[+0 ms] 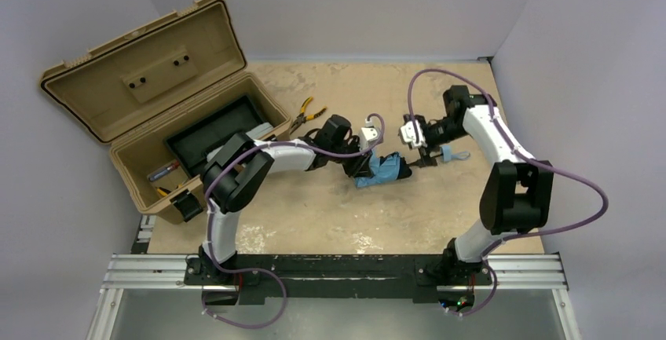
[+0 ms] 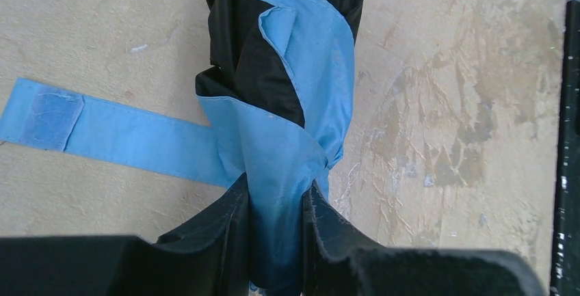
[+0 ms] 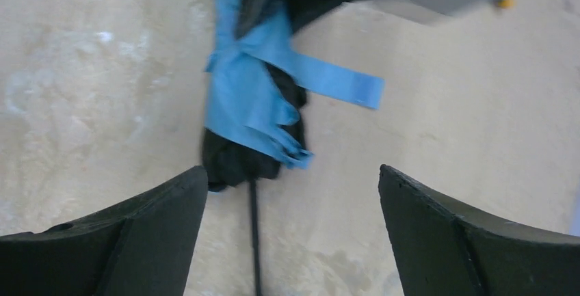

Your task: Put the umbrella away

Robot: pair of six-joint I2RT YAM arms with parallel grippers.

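White shells over the links of the left arm [image 1: 287,154] and right arm [image 1: 491,136], bulky black housings at the joints. Thin purple cable [image 1: 605,199] in loose loops along each, base to wrist. Black bases [image 1: 212,265] bolted onto a silver slotted rail [image 1: 141,265]. Matte black, broad, curved fingers on the left gripper [image 2: 275,190] and right gripper [image 3: 293,173]; fuzzy-edged pads [image 2: 325,224] on the left.

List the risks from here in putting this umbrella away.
The left gripper pinches only fabric of the umbrella, so the bundle may slip or unfurl when lifted. The strap lies unfastened on the table and could snag. The right gripper stands open, off the shaft, which sticks out unsupported and may catch the toolbox rim.
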